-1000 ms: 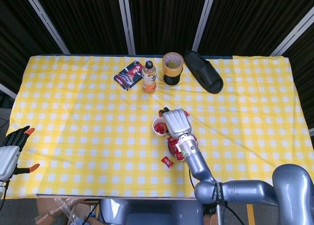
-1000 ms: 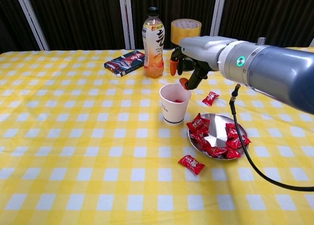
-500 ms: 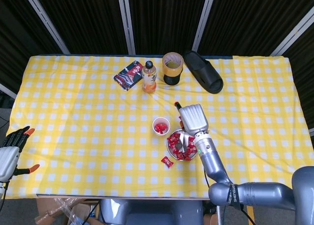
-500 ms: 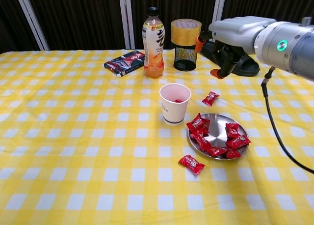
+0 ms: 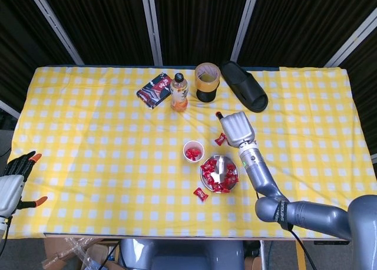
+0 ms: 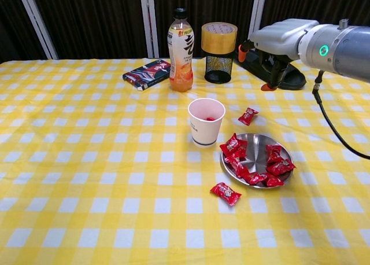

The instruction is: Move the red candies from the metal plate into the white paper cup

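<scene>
1. The right hand [image 6: 276, 45] hangs above the counter [image 6: 87, 161] behind the metal plate [image 6: 257, 161], fingers loosely apart and empty; it looks to be between trips.
2. The next move calls for reaching down to the loose candy behind the plate and pinching it.
3. The red candies [image 6: 254, 164] mostly sit on the plate; two lie loose on the counter.
4. The white paper cup [image 6: 206, 121], just left of the plate, holds some candy.
5. The left hand [image 5: 12, 178] idles, fingers spread, at the counter's edge.
</scene>
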Action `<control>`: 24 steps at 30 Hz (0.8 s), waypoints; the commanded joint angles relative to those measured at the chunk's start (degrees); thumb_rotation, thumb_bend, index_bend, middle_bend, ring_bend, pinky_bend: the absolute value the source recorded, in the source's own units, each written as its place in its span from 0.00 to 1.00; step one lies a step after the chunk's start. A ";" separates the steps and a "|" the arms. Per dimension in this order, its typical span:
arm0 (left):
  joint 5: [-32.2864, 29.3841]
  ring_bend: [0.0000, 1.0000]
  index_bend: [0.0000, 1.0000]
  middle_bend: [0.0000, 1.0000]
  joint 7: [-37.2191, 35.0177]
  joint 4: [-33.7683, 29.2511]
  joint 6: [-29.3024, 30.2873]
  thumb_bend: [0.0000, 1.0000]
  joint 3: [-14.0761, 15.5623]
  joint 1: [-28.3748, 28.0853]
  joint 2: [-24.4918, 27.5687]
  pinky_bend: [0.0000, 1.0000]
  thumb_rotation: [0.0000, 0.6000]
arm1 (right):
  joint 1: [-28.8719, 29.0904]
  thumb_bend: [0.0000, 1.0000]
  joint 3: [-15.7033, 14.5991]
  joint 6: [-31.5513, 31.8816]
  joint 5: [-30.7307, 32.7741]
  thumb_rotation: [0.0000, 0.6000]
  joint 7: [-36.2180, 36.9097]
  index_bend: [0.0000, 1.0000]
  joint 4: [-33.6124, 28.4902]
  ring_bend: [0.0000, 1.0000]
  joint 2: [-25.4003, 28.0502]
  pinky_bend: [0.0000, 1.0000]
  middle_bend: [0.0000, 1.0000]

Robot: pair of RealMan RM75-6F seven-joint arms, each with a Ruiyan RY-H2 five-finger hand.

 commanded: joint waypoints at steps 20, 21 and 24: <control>-1.30 0.00 0.00 0.00 0.28 -0.31 -1.47 0.05 -0.29 -0.58 0.09 0.00 1.00 | 0.42 0.28 -3.51 -11.11 -12.75 1.00 13.49 0.40 22.01 0.88 -11.80 0.99 0.78; -1.32 0.00 0.00 0.00 0.34 -0.31 -1.49 0.05 -0.28 -0.58 0.08 0.00 1.00 | 0.44 0.28 -3.48 -11.38 -12.93 1.00 13.74 0.40 22.56 0.88 -12.14 0.99 0.78; -1.48 0.00 0.00 0.00 0.39 -0.34 -1.57 0.05 -0.30 -0.60 0.08 0.00 1.00 | 0.41 0.28 -3.34 -12.16 -13.23 1.00 14.42 0.41 24.08 0.88 -12.98 0.99 0.78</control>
